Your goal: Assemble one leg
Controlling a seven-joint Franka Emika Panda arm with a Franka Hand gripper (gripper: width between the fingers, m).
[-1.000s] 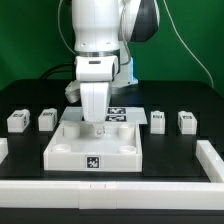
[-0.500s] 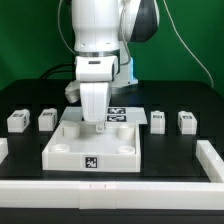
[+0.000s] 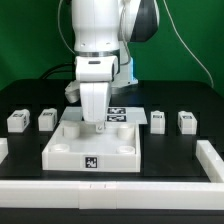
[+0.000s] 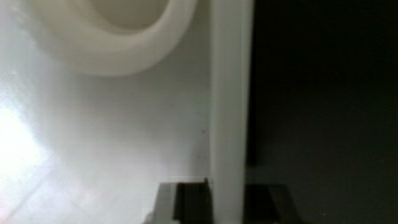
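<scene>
Four small white chunky plastic legs, each with a black-and-white marker tag on its face, lying on their sides in a row across the black tabletop (image 3: 170,150), none of them gripped. Outer left leg (image 3: 15,121) and inner left leg (image 3: 47,119) toward the exterior view's left, inner right leg (image 3: 158,120) and outer right leg (image 3: 186,121) toward its right, the two of each pair near one another but apart. Between the pairs, a large white square tray-like panel (image 3: 65,150) with raised walls, round corner holes and a tag on its front wall, near the inner legs without touching them. Over the panel's rear part, the hand (image 3: 98,123) of the white robot arm (image 3: 95,40), pointing straight down, tips at the panel's level. In the wrist view, the hand (image 4: 224,205) seen as two dark fingertips (image 4: 178,205) on either side of an upright white wall of the panel (image 4: 107,130), a rounded hole rim (image 4: 125,40) close by. Gap between the tips narrow, the tips clamped on that wall. Just behind the panel, the thin flat marker board (image 3: 118,113). A white right rail (image 3: 210,158) and left rail (image 3: 3,148) at the tabletop's sides.
</scene>
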